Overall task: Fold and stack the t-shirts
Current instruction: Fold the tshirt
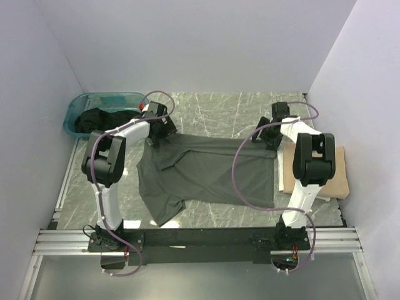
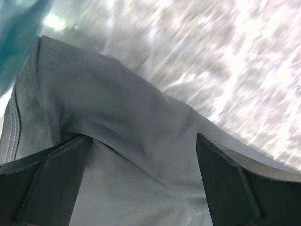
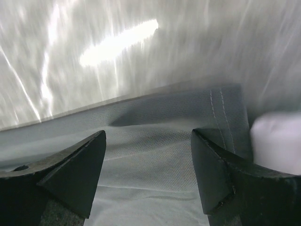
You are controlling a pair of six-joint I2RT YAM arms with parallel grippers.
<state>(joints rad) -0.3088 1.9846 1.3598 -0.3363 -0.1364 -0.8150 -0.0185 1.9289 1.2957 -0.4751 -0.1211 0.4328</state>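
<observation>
A dark grey-olive t-shirt (image 1: 206, 172) lies spread on the marble table, collar to the left and hem to the right. My left gripper (image 1: 156, 139) is over its far left corner, by the sleeve and shoulder. In the left wrist view this gripper (image 2: 143, 136) is open, its fingers apart over wrinkled cloth (image 2: 117, 94). My right gripper (image 1: 270, 139) is over the far right hem corner. In the right wrist view it (image 3: 148, 133) is open over the stitched hem (image 3: 155, 117). A folded tan t-shirt (image 1: 334, 178) lies at the right. Black t-shirts (image 1: 94, 119) sit in the tub.
A teal plastic tub (image 1: 94, 97) stands at the far left corner and also shows in the left wrist view (image 2: 19, 28). White walls close in the table on three sides. Bare marble (image 1: 219, 109) lies beyond the shirt. A blurred pale shape (image 3: 277, 141) shows at the right wrist view's edge.
</observation>
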